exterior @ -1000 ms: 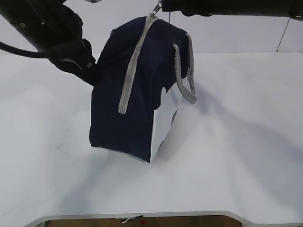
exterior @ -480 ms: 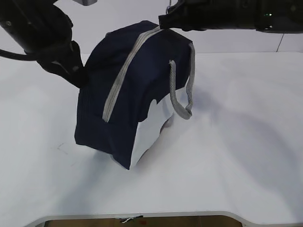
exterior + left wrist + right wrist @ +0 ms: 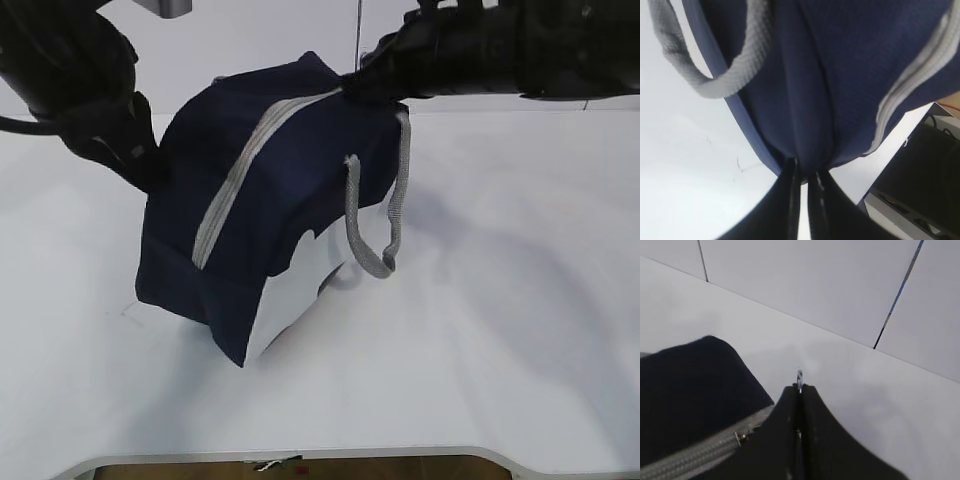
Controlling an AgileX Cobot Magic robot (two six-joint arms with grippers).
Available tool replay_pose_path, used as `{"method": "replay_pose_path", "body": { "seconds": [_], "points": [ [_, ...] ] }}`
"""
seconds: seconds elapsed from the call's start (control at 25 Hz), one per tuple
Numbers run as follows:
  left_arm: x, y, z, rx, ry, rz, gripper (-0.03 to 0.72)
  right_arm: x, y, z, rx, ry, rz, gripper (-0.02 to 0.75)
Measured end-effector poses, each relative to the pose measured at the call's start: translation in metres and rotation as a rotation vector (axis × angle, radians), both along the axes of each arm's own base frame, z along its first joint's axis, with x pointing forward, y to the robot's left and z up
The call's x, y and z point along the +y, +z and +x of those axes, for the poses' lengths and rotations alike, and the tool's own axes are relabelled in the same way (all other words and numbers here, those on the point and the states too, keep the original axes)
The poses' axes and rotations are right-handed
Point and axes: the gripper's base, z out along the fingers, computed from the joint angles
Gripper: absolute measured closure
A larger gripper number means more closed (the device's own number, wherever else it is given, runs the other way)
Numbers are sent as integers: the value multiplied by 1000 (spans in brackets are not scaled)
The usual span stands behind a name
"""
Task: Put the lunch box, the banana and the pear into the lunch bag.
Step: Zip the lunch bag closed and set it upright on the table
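The navy lunch bag (image 3: 260, 200) stands tilted on the white table (image 3: 480, 330), its grey zipper (image 3: 235, 180) closed, a grey handle (image 3: 375, 215) hanging at its right and a white side panel at the front. My left gripper (image 3: 803, 172) is shut on a fold of the bag's fabric (image 3: 810, 90) at its left end. My right gripper (image 3: 800, 387) is shut on the metal zipper pull (image 3: 799, 378) at the bag's upper right end. Lunch box, banana and pear are hidden or out of view.
The table's front edge (image 3: 300, 455) runs along the bottom of the exterior view. A pale tiled wall (image 3: 815, 285) stands behind the table.
The bag has shifted left and sunk lower. My right gripper has come down with the zipper pull and my left arm has moved a little left.
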Motion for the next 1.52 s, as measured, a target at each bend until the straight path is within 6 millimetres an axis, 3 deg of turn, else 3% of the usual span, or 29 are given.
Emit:
{"method": "replay_pose_path", "body": {
  "seconds": [0.2, 0.68, 0.8, 0.96, 1.12, 1.4, 1.52],
  "points": [
    [1, 0, -1, 9, -2, 8, 683, -5, -19, 9, 50, -35, 13, 721],
    [2, 0, -2, 21, 9, 15, 678, 7, -6, 9, 31, 79, 95, 721],
    [2, 0, -2, 29, 34, 9, 621, 8, -6, 8, 29, 92, 91, 721],
    [3, 2, -3, 39, 55, 4, 469, 8, -6, 8, 28, 102, 91, 721],
    [2, 17, -2, 22, 54, -8, 405, 11, -6, 7, 29, 127, 99, 721],
    [-2, 60, 0, -82, 49, -99, 394, 11, -6, 7, 29, 137, 101, 721],
    [-5, 65, 3, -91, 49, -124, 394, 12, -5, 6, 31, 145, 106, 721]
  ]
}}
